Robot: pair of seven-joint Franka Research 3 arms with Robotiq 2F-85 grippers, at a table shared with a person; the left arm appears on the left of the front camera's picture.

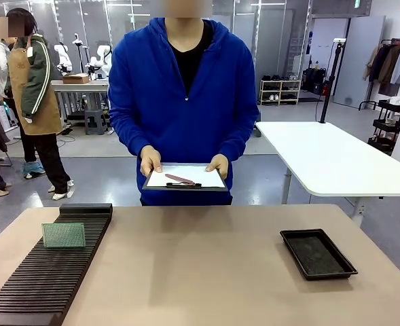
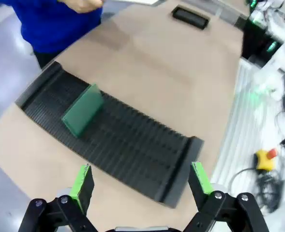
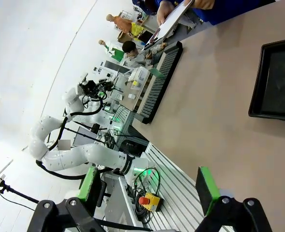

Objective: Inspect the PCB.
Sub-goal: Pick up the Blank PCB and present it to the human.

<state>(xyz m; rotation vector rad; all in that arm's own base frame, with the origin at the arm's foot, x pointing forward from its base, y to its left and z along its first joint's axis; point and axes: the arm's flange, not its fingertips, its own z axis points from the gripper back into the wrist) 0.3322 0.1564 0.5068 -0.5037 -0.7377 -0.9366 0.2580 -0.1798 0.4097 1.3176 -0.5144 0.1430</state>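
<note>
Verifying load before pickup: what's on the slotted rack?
One green PCB stands on edge in the black slotted rack, near its far end; its bottom edge is hidden.

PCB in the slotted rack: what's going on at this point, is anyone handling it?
Nobody is touching the PCB. It stands upright in a slot of the black slotted rack on the robot's left side of the table. The left gripper is open and moving, off the rack's left side, and the right gripper is open too, holding nothing. Across the table a person holds a clipboard with both hands. A black tray sits on the right side.
</note>
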